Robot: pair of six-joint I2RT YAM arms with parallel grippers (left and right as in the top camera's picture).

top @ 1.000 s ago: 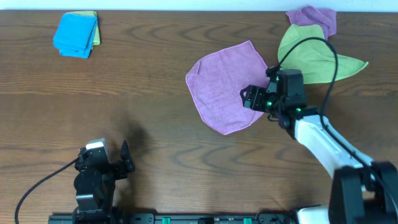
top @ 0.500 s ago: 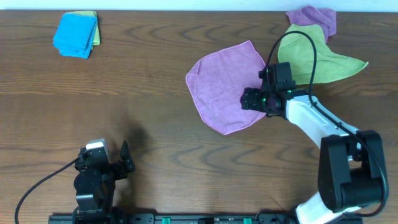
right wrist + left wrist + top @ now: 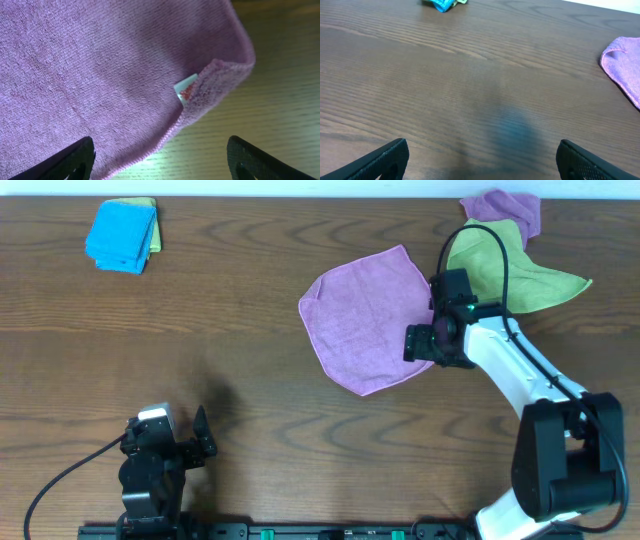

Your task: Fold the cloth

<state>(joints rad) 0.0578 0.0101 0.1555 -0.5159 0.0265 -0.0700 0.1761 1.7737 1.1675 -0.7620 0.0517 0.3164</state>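
The cloth (image 3: 362,315) lies spread in one layer on the right half of the tabletop (image 3: 250,390), set diamond-wise, about midway between the robot's side and the far edge. Nearest the base, the left gripper (image 3: 205,443) hangs low over bare wood with its fingers (image 3: 385,159) spread wide and nothing between them. Its wrist view catches only the cloth's left edge, well apart. Further out, the right gripper (image 3: 418,343) hovers over the cloth's right corner, its fingers (image 3: 75,159) also spread and gripping nothing. Its wrist view shows that corner curled back on itself, with the small white tag (image 3: 186,89) peeping from under the curl.

The step in hand looks like taking this corner for the first fold. To do it well, I judge, the fingers should come down astride the hem beside the curl, with one tip sliding along the wood under the edge. A pinch on the doubled part may carry a crease into the fold. The corner then wants only a slight lift before it is drawn across to the opposite corner, so that the edges meet.

Beyond the right arm a lime-green cloth (image 3: 505,275) lies just beside that corner. The arm hides whether the two touch, so a careless pinch could catch it. Behind the green one, touching it, sits another purple cloth (image 3: 505,210). At the far left a folded blue cloth (image 3: 120,235) lies well apart and is no hindrance.
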